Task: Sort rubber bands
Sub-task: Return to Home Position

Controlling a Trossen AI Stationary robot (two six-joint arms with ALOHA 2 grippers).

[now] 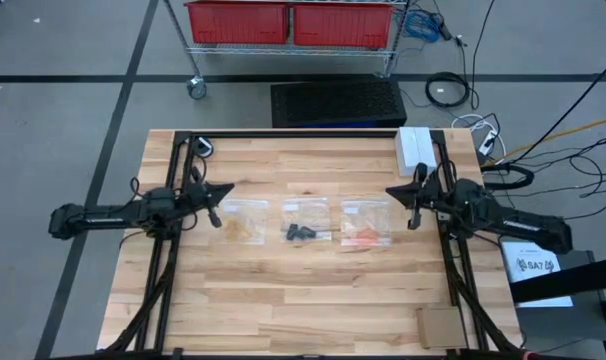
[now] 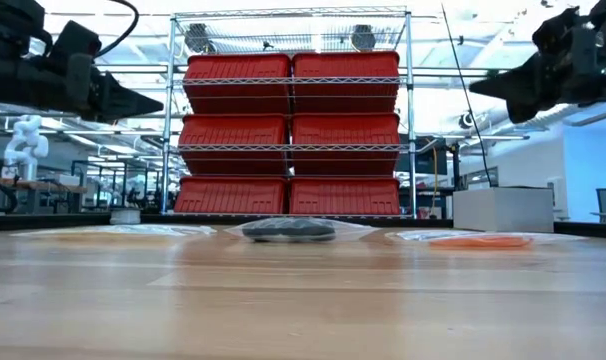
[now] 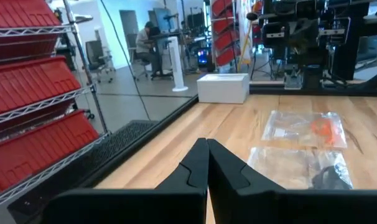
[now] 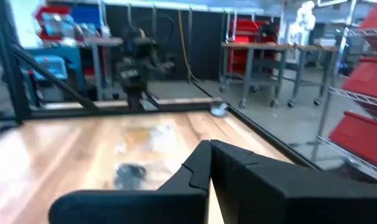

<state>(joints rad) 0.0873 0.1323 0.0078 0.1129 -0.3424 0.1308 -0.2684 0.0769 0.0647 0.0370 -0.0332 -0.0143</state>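
Observation:
Three clear plastic bags lie flat in a row mid-table. The left bag holds pale yellow rubber bands (image 1: 245,226), the middle one black rubber bands (image 1: 301,233), the right one orange rubber bands (image 1: 364,239). My left gripper (image 1: 228,188) hangs shut above the table, up and to the left of the pale bag, pointing level toward the table's right. My right gripper (image 1: 390,191) hangs shut above and to the right of the orange bag, pointing toward the table's left. Neither touches a bag. In the left wrist view the orange bands (image 3: 323,129) and black bands (image 3: 331,177) show.
A white box (image 1: 415,147) stands at the table's far right corner. A brown cardboard piece (image 1: 441,326) lies near the front right corner. Black frame rails (image 1: 173,260) run along both table sides. A wire rack with red bins (image 2: 288,130) stands beyond the far edge.

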